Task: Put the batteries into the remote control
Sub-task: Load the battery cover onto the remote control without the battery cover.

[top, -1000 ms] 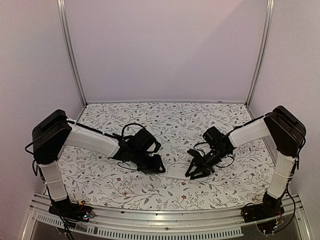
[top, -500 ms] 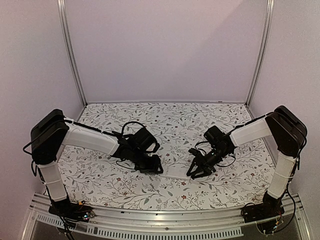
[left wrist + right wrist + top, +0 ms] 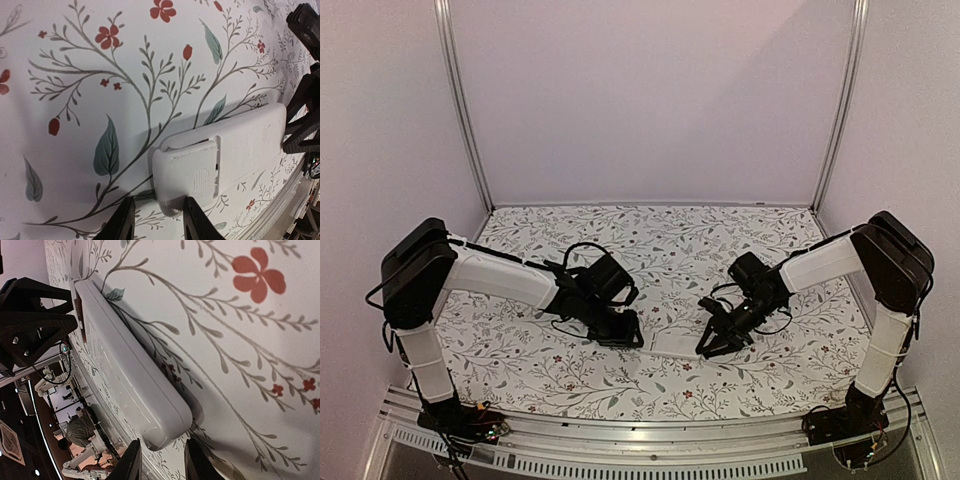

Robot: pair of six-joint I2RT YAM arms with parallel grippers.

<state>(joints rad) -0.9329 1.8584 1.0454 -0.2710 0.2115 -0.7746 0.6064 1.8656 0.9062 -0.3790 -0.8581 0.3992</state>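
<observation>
The remote (image 3: 672,346) lies back-up at lower centre of the table (image 3: 650,240), cover (image 3: 192,172) in place and no batteries in view, so I cannot judge whether loading is finished or not begun. My arms reach low and inward, the left gripper (image 3: 632,336) and right gripper (image 3: 706,346) at its opposite ends. Both sets of jaws are narrow, and I cannot tell whether they pinch it.

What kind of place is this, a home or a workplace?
Probably a robot test booth, not a home: two robot arms on a metal rail, plain white walls joined by aluminium posts, a flowered table cover.
</observation>
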